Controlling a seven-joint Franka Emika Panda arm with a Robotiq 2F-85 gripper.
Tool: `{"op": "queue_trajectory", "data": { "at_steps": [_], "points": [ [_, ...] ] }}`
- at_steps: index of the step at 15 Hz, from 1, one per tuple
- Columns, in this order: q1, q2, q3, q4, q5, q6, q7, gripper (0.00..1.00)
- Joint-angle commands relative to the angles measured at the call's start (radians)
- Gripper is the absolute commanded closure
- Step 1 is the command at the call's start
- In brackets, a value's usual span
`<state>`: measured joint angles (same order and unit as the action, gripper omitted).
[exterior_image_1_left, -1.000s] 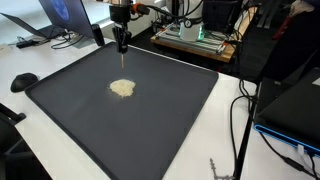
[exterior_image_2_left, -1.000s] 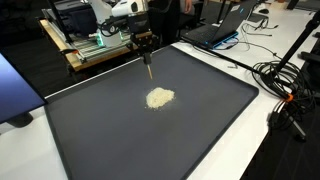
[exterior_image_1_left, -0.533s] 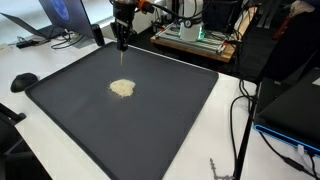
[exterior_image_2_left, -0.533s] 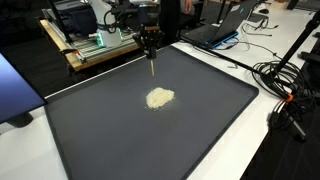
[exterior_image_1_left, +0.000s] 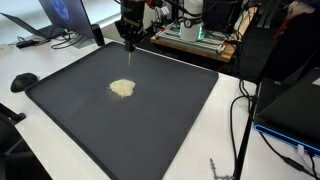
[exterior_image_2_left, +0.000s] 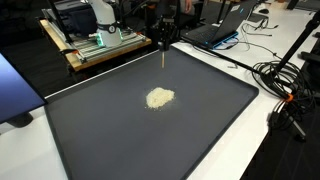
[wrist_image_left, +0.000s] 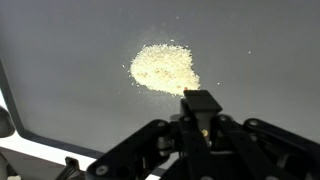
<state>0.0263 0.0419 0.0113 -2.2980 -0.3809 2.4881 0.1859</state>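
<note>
Gripper (wrist_image_left: 201, 108) body cut off by wrist view's btm edge; thin tool (exterior_image_2_left: 164, 58) too small to ID

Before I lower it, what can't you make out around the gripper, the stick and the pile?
- Tip of the thin stick: visible in both exterior views. In the wrist view the gripper hides it, so its height over the mat is unclear.
- The pile: grains, too small to tell what kind.
- Near corner of the mat: cut off by the bottom edge in both exterior views.
</note>
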Motion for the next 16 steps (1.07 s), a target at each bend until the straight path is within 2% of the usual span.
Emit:
{"op": "queue_trajectory", "data": {
  "at_steps": [1, 8, 16],
  "points": [
    [0.023, 0.084, 0.015, 0.126, -0.032, -0.126, -0.032, 0.97],
    [0.069, 0.293, 0.009, 0.413, -0.067, -0.379, -0.096, 0.97],
    [0.096, 0.552, -0.003, 0.779, -0.089, -0.632, -0.271, 0.97]
  ]
}}
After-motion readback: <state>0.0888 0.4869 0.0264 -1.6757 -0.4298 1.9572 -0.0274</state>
